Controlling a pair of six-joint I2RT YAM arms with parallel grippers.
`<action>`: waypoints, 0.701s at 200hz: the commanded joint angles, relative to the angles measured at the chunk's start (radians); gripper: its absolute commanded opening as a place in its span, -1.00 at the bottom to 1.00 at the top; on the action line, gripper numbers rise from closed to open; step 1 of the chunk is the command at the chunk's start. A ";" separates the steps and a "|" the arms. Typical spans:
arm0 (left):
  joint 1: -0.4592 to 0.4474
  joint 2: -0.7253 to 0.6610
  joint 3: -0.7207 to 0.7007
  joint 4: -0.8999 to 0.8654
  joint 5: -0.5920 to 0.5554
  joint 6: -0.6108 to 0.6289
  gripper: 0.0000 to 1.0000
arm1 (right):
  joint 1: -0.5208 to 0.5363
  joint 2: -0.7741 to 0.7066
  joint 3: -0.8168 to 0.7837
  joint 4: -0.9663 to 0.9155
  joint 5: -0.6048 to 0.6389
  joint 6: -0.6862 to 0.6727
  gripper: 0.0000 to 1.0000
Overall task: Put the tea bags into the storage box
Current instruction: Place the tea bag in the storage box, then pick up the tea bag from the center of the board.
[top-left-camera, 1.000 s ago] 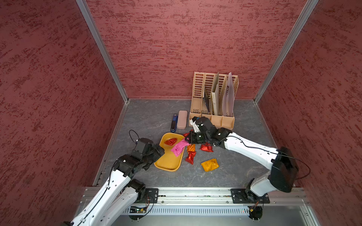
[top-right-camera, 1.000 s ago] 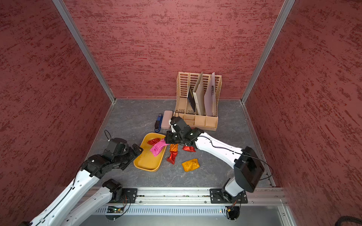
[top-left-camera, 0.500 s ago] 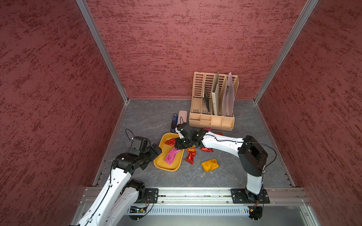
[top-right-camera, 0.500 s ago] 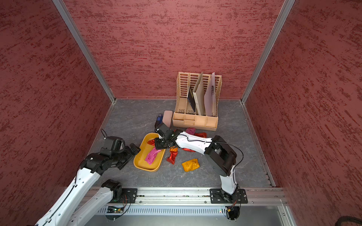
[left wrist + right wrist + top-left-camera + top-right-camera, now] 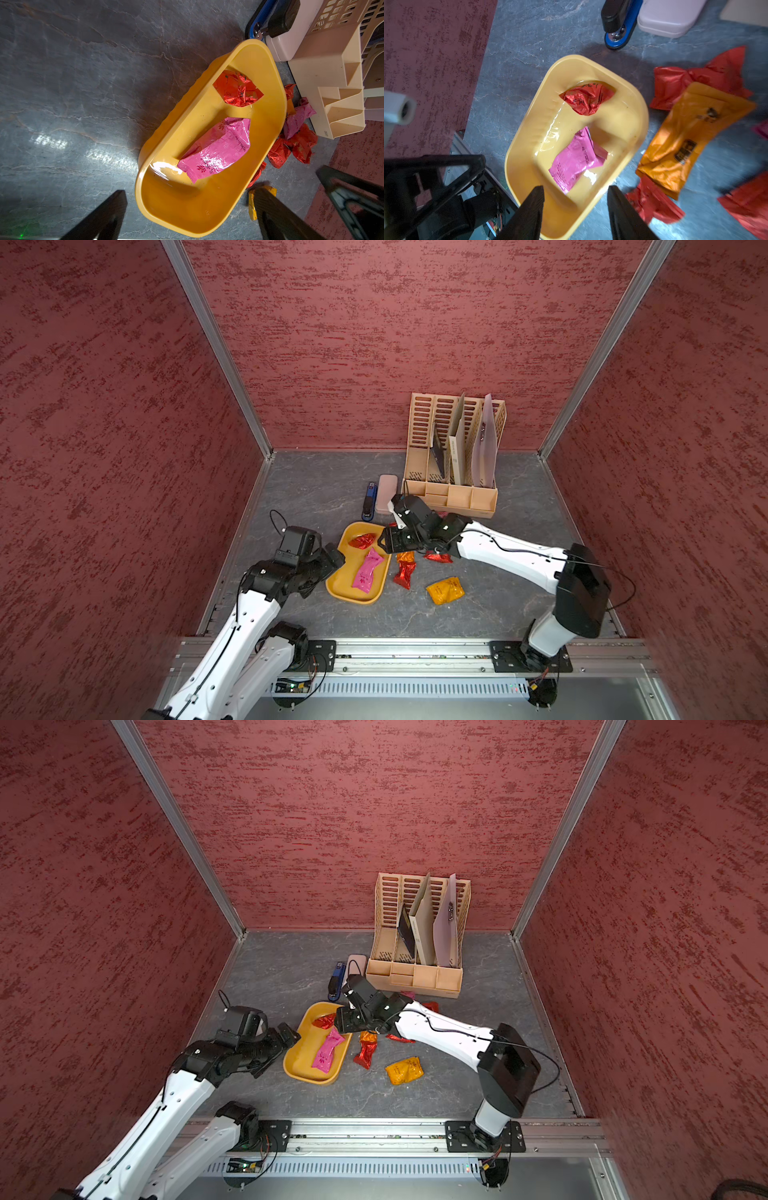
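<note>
From above, the right end effector (image 5: 384, 540) shows you its own fingertips past the front of its body. The right arm (image 5: 511, 553) covers part of a red tea bag (image 5: 438, 558). In your right wrist view, a smeared red packet (image 5: 749, 204) and the pale case (image 5: 668, 18) run off the frame.

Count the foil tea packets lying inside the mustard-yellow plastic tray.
2: a crinkled red foil packet at the end of the mustard-yellow plastic tray nearest the blue stapler, and a long pink foil packet mid-tray. None appears hidden.
</note>
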 commanded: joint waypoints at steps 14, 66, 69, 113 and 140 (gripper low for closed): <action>-0.058 0.102 0.061 0.097 -0.031 -0.010 0.99 | 0.002 -0.097 -0.115 -0.114 0.056 0.043 0.20; -0.134 0.233 0.135 0.168 -0.042 -0.027 0.99 | 0.002 -0.112 -0.260 -0.058 0.015 0.091 0.20; -0.136 0.236 0.136 0.170 -0.042 -0.029 0.99 | 0.002 -0.109 -0.264 -0.050 0.012 0.093 0.19; -0.141 0.188 0.124 0.113 -0.065 -0.042 0.99 | 0.002 0.002 -0.216 -0.025 0.024 0.092 0.15; -0.142 0.098 0.086 0.055 -0.101 -0.068 0.99 | 0.002 0.083 -0.160 -0.049 0.050 0.090 0.17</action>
